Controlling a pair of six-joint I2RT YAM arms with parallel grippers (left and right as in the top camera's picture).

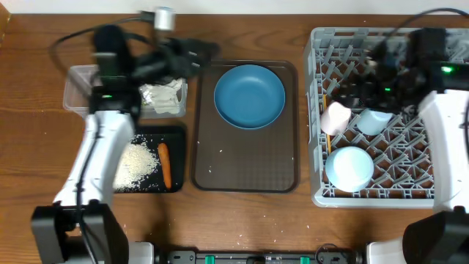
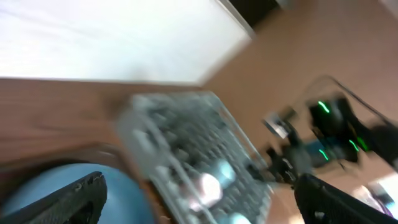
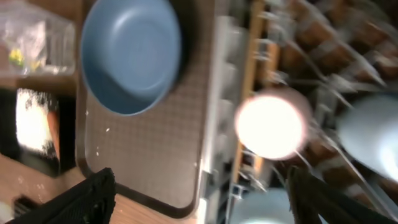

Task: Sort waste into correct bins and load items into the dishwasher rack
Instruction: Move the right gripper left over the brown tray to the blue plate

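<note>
The dark-blue plate (image 1: 249, 95) lies on the brown serving tray (image 1: 245, 172). My left gripper (image 1: 192, 55) hovers open and blurred just left of the plate, holding nothing (image 2: 202, 205). In the clear tub (image 1: 80, 92) sits the crumpled wrapper (image 1: 161, 95). Rice (image 1: 135, 165) and a carrot piece (image 1: 164, 165) lie in the black tray (image 1: 176, 136). The grey rack (image 1: 381, 194) holds the pink cup (image 1: 335, 117), the light-blue cup (image 1: 374, 121) and the bowl (image 1: 349, 167). Over the cups, my right gripper (image 1: 359, 88) stands open and empty (image 3: 205, 199). I cannot make out the chopsticks for sure.
A few stray rice grains dot the serving tray (image 3: 149, 155) and the table in front of the black tray. Cables loop above the table along both arms. The rack (image 2: 186, 149) fills the right side, close to the table's right edge.
</note>
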